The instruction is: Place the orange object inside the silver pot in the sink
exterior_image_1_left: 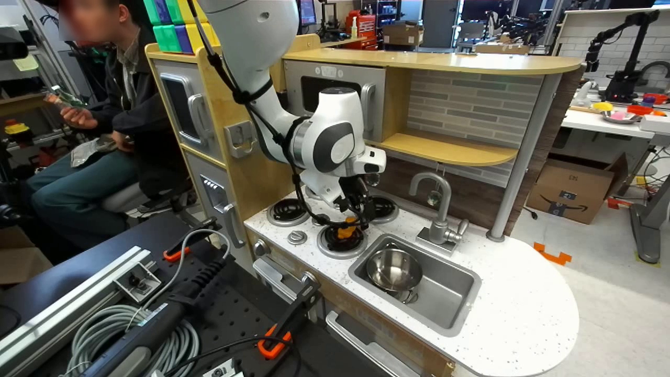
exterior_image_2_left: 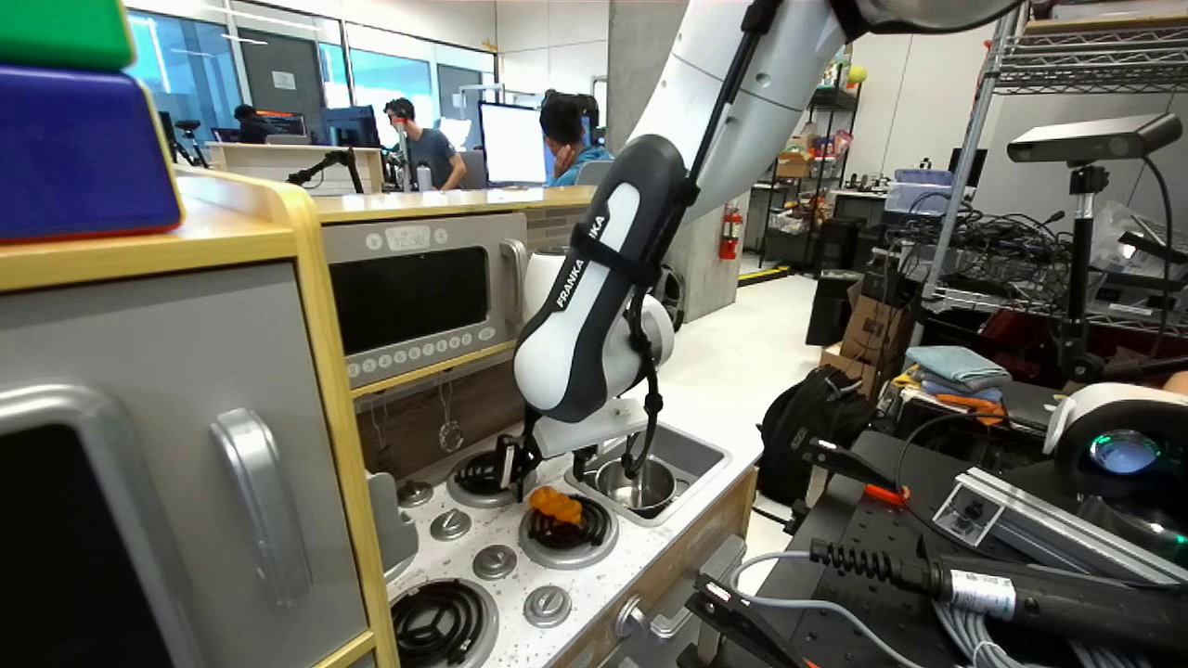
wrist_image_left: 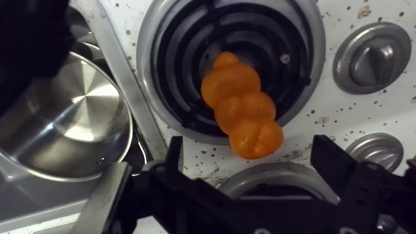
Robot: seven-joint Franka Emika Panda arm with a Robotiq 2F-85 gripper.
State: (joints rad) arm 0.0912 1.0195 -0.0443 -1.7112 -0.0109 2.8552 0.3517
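Observation:
The orange object (wrist_image_left: 242, 107) is a lumpy piece lying on a black burner (wrist_image_left: 182, 61). One end pokes past the burner's rim in the wrist view. It shows in both exterior views (exterior_image_1_left: 346, 231) (exterior_image_2_left: 557, 507). My gripper (wrist_image_left: 248, 143) is open and empty. Its fingertips stand apart on either side of the orange object's near end in the wrist view, not touching it. In both exterior views the gripper (exterior_image_1_left: 358, 204) (exterior_image_2_left: 546, 461) hangs above and behind the object. The silver pot (exterior_image_1_left: 393, 269) stands upright in the sink (exterior_image_1_left: 473, 293), with no contents visible.
The faucet (exterior_image_1_left: 439, 204) rises behind the sink. Other burners (exterior_image_1_left: 288, 210) and knobs (exterior_image_2_left: 547, 605) surround the object. A shelf (exterior_image_1_left: 450, 149) and toy microwave (exterior_image_2_left: 408, 288) are behind the arm. A black table (exterior_image_1_left: 235, 314) with cables and clamps lies in front.

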